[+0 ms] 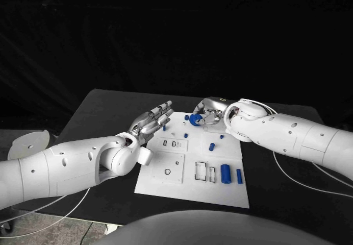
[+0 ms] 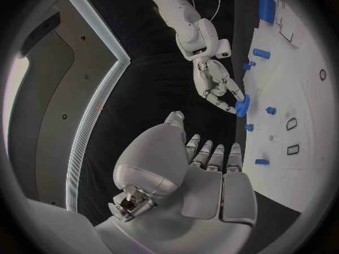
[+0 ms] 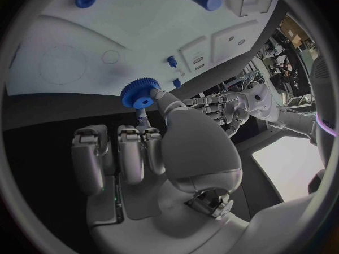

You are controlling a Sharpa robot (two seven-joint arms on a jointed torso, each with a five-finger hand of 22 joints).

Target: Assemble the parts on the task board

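We see a small blue toothed gear wheel [image 3: 141, 92] with a round hole at its centre, pinched at the fingertips of the right silver many-fingered hand [image 1: 209, 113]. It hangs over the far edge of the white rectangular task board [image 1: 221, 191] (whether it touches the board, we cannot tell). The left wrist view shows the same wheel [image 2: 242, 105] gripped just beside that far edge. The left silver hand [image 1: 151, 120] holds nothing; its fingers lie straight and slightly apart, palm facing inward, over the board's far left corner, near the right hand but not touching it.

On the board lie other blue parts: a thick blue cylinder [image 1: 226, 173] and a slimmer blue rod [image 1: 239, 176] side by side near its right edge, a short blue peg [image 1: 211, 147] toward its middle, and smaller blue pegs [image 1: 185, 135] closer to its far edge. Beside the cylinder are two black-outlined rectangular recesses [image 1: 200, 171]. The board rests on a black table [image 1: 96, 112].
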